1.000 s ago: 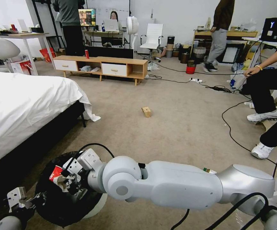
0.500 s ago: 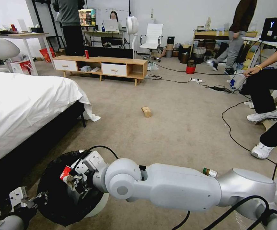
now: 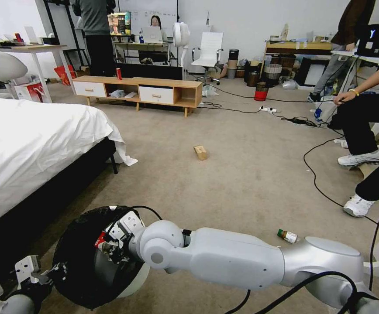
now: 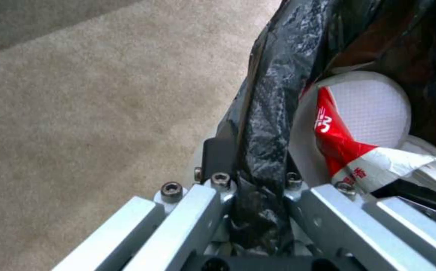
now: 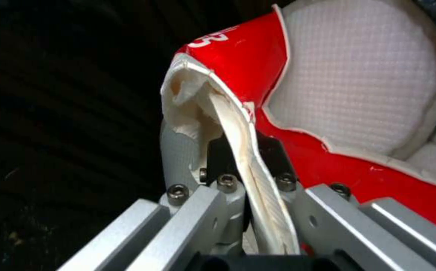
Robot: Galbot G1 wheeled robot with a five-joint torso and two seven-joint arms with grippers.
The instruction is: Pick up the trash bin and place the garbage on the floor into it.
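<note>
Bed left — open carpet ahead.

Showing one trash bin, with one crumpled paper cup inside it; lying beyond the trash bin on the floor, one cardboard box and one green-capped bottle.

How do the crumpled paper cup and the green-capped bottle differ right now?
The paper cup is red and white, crushed, and pinched in the right end effector inside the trash bin. The bottle is clear with a green cap, keeps its shape, and lies loose on its side on the floor, touched by neither end effector. The left end effector clamps the bin's bagged rim. Both are litter.
</note>
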